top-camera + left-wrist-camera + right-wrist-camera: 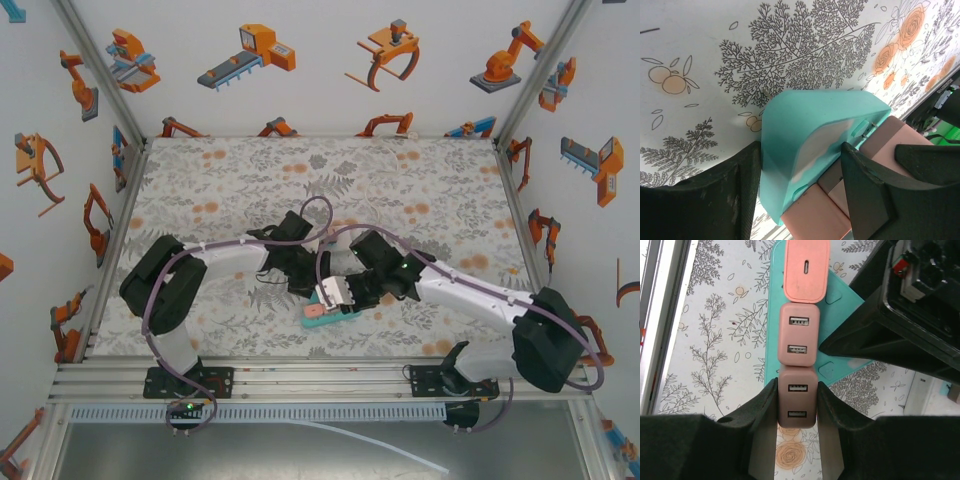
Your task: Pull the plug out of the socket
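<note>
- Top external view: both arms reach inward and meet near the middle of the floral-printed tablecloth [400,180], over a flat teal plastic socket strip [335,321] that lies on the cloth just ahead of the arm bases.
- The left gripper [303,280] comes at the strip from the left and the right gripper [345,297] from the right, and the two are very close together.
- Left wrist view: the left gripper [800,172] straddles one rounded end of the socket strip [805,125]. One black finger [735,200] presses against the strip's outer edge and the other lies against its top face, so it is clamped on the strip.
- Right wrist view: three plugs stand in a single row on the socket strip [840,295].
- The farthest is a salmon-pink rounded plug with one small oval port [806,272].
- The middle one is a dusty-pink square plug with two USB ports [799,332].
- The nearest, a brownish-pink square USB plug [797,400], touches the middle one at the strip's near end.
- The right gripper [797,410] is clenched on this nearest plug, with a black finger [762,410] tight against each side.
- Whether its pins are in the socket cannot be told.
</note>
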Robot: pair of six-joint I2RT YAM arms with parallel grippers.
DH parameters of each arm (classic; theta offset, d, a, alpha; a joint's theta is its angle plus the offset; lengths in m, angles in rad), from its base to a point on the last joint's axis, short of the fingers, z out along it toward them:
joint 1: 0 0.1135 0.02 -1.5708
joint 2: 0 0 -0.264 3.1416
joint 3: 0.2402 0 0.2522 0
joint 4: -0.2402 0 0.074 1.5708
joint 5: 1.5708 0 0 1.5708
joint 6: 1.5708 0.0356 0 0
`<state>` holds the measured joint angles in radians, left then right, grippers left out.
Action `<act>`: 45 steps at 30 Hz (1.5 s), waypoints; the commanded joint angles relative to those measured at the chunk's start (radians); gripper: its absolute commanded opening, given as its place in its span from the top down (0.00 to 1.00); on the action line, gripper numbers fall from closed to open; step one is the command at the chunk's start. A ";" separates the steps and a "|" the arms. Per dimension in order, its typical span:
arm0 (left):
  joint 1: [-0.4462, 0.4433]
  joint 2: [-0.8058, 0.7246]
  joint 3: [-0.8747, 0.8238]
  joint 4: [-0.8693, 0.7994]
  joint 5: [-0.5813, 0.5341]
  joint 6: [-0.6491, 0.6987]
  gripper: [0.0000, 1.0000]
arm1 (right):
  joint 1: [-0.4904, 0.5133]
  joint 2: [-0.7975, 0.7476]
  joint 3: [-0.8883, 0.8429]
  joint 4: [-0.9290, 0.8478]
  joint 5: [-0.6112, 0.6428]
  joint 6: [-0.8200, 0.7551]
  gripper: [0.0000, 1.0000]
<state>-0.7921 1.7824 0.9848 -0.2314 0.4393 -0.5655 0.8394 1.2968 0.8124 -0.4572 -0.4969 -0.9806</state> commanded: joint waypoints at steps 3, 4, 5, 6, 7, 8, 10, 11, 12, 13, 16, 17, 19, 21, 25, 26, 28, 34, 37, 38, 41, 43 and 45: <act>-0.021 0.143 -0.081 -0.144 -0.249 0.043 0.49 | 0.018 -0.102 0.016 0.337 -0.153 0.144 0.99; -0.022 0.144 -0.082 -0.147 -0.252 0.043 0.49 | 0.018 -0.099 0.015 0.319 -0.159 0.130 0.99; -0.023 0.144 -0.083 -0.147 -0.252 0.042 0.49 | 0.018 -0.094 0.023 0.280 -0.168 0.104 1.00; -0.025 0.144 -0.084 -0.147 -0.254 0.042 0.49 | 0.019 -0.087 0.034 0.245 -0.168 0.081 1.00; -0.025 0.141 -0.085 -0.148 -0.257 0.042 0.49 | 0.018 -0.087 0.037 0.236 -0.157 0.082 1.00; -0.025 0.137 -0.088 -0.148 -0.260 0.043 0.49 | 0.017 -0.096 0.032 0.244 -0.141 0.088 1.00; -0.025 0.130 -0.089 -0.149 -0.266 0.048 0.49 | 0.011 -0.120 0.015 0.273 -0.113 0.102 1.00; -0.025 0.126 -0.089 -0.150 -0.267 0.049 0.49 | 0.004 -0.129 0.016 0.277 -0.106 0.119 1.00; -0.025 0.119 -0.089 -0.151 -0.269 0.050 0.49 | -0.005 -0.137 0.017 0.276 -0.101 0.144 1.00; -0.026 0.112 -0.088 -0.151 -0.271 0.051 0.49 | -0.016 -0.147 0.020 0.277 -0.096 0.174 1.00; -0.023 0.081 -0.065 -0.157 -0.281 0.061 0.49 | -0.046 -0.171 0.032 0.287 -0.076 0.324 1.00; -0.022 0.069 -0.053 -0.163 -0.286 0.066 0.48 | -0.056 -0.177 0.037 0.289 -0.069 0.382 1.00; -0.017 0.044 -0.013 -0.179 -0.297 0.083 0.48 | -0.081 -0.193 0.050 0.289 -0.042 0.519 1.00; -0.012 0.021 0.032 -0.194 -0.300 0.098 0.47 | -0.118 -0.205 0.064 0.290 -0.026 0.651 1.00; 0.004 -0.033 0.113 -0.217 -0.316 0.124 0.44 | -0.264 -0.206 0.093 0.323 -0.055 0.963 1.00; 0.007 -0.046 0.124 -0.217 -0.316 0.127 0.42 | -0.301 -0.203 0.099 0.330 -0.056 1.028 1.00; 0.017 -0.085 0.136 -0.209 -0.316 0.135 0.40 | -0.375 -0.193 0.106 0.347 -0.055 1.157 1.00; 0.031 -0.193 0.130 -0.204 -0.298 0.171 0.36 | -0.527 -0.159 0.046 0.450 -0.037 1.415 1.00; 0.029 -0.279 0.116 -0.193 -0.262 0.192 0.32 | -0.584 -0.139 -0.018 0.518 0.001 1.524 1.00; 0.029 -0.319 0.098 -0.172 -0.243 0.196 0.32 | -0.601 -0.129 -0.043 0.544 0.014 1.557 1.00; 0.030 -0.457 0.014 -0.057 -0.170 0.208 0.27 | -0.637 -0.090 -0.117 0.628 0.036 1.623 1.00; 0.029 -0.542 -0.050 0.025 -0.137 0.210 0.22 | -0.654 -0.060 -0.161 0.677 0.056 1.646 1.00; 0.028 -0.615 -0.107 0.069 -0.119 0.222 0.18 | -0.667 -0.018 -0.206 0.743 0.066 1.664 1.00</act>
<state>-0.7612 1.2312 0.9375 -0.2630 0.2508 -0.3847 0.1883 1.2457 0.6476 0.1455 -0.4633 0.5922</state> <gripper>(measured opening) 0.810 0.330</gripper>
